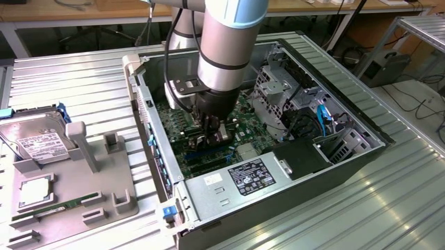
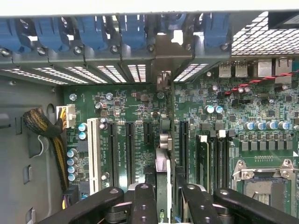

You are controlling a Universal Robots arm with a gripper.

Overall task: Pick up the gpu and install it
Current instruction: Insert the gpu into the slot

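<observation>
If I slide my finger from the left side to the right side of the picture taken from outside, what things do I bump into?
Hard drive → grey parts holder → open computer case → robot arm with its pincer down over the motherboard → metal drive cage → blue cable.

Table [image 1: 389,198]: ribbed silver metal surface of parallel slats, carrying two items. Open computer case [image 1: 347,161], dark-sided, lying with its open side up toward the exterior view's right. Grey parts fixture [image 1: 104,177] just beside the case at the exterior view's left, holding a silver hard drive [image 1: 38,138] with white label, a square chip [image 1: 33,191] and a narrow green memory stick [image 1: 59,205].
</observation>
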